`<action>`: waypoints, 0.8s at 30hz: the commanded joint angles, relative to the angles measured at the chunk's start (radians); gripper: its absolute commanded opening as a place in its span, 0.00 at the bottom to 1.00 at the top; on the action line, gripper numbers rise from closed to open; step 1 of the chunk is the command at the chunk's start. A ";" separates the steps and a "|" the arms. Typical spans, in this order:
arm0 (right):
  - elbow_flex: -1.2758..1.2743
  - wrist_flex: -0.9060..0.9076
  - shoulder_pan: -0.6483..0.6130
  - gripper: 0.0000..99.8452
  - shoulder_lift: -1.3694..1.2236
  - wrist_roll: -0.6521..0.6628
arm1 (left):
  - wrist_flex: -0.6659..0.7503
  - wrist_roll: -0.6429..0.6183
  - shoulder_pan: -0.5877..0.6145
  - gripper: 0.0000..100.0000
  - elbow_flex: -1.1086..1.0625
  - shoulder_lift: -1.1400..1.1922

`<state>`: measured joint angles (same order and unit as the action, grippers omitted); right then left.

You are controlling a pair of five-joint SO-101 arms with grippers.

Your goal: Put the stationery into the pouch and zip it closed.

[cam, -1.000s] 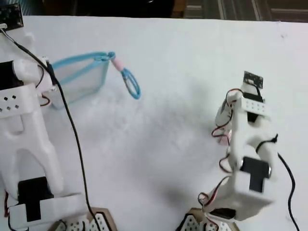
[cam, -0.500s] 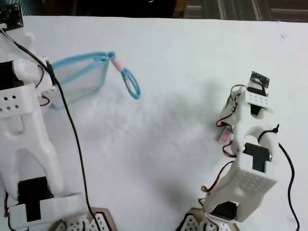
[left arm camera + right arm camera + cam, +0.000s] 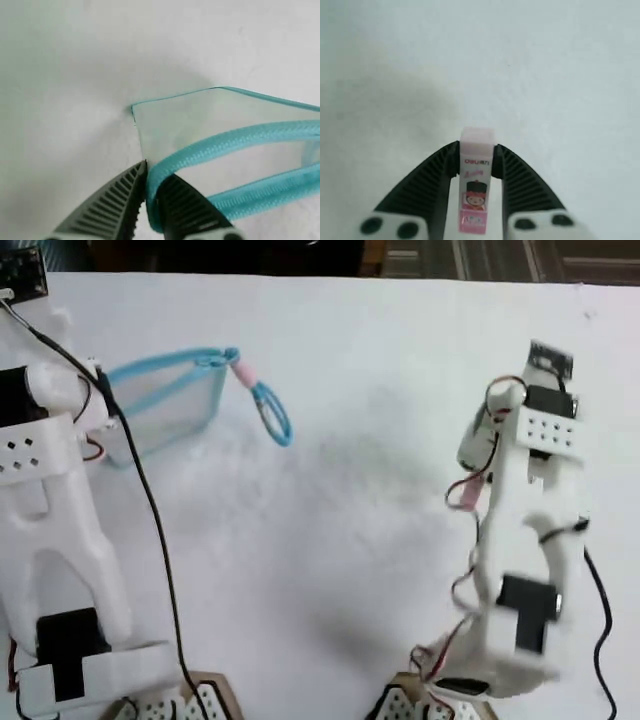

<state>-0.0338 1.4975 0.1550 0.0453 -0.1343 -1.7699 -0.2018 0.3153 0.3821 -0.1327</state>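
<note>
Right arm now stretched farther out over table (image 3: 340, 530) than half second ago. Right gripper (image 3: 476, 150) clenched on pink-white eraser (image 3: 476, 185). Left gripper (image 3: 147, 167) unmoved, pinching zip edge of clear blue-trimmed pouch (image 3: 200, 125), far left, mouth open. Blue loop strap (image 3: 272, 415) beside pouch.

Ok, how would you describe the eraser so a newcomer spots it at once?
On the white table, find the right arm. The right gripper is shut on the eraser, a small pink-and-white block with a cartoon figure on its sleeve. The pouch far left is clear with blue trim.
</note>
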 commanded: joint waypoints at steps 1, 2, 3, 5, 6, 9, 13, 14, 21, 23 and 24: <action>0.048 0.145 -0.077 0.02 0.259 0.008 | -0.002 0.009 -0.012 0.02 0.037 -0.015; 0.048 0.191 -0.097 0.02 0.309 0.011 | -0.002 0.009 -0.012 0.02 0.037 -0.015; 0.046 0.240 -0.117 0.02 0.355 0.011 | -0.002 0.009 -0.012 0.02 0.037 -0.015; 0.000 0.272 -0.140 0.02 0.444 0.012 | -0.002 0.009 -0.012 0.02 0.037 -0.015; -0.041 0.271 -0.142 0.02 0.487 0.014 | -0.002 0.009 -0.012 0.02 0.037 -0.015; -0.245 0.269 -0.147 0.02 0.628 0.109 | -0.002 0.009 -0.012 0.02 0.037 -0.015; -0.511 0.262 -0.143 0.02 0.845 0.213 | -0.002 0.009 -0.012 0.02 0.037 -0.015; -0.562 0.248 -0.147 0.02 0.897 0.233 | -0.002 0.009 -0.012 0.02 0.037 -0.015; -0.839 -0.257 -0.229 0.02 1.181 0.295 | 0.000 0.011 -0.012 0.02 0.037 -0.015; -0.899 -0.446 -0.335 0.02 1.225 0.273 | 0.000 0.011 -0.012 0.02 0.037 -0.015; -0.921 -0.549 -0.398 0.02 1.241 0.235 | 0.002 0.011 -0.012 0.02 0.037 -0.015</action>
<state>-0.9129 1.2367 -0.1105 1.2283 0.1450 -1.7699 -0.1956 0.3153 0.3821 -0.1327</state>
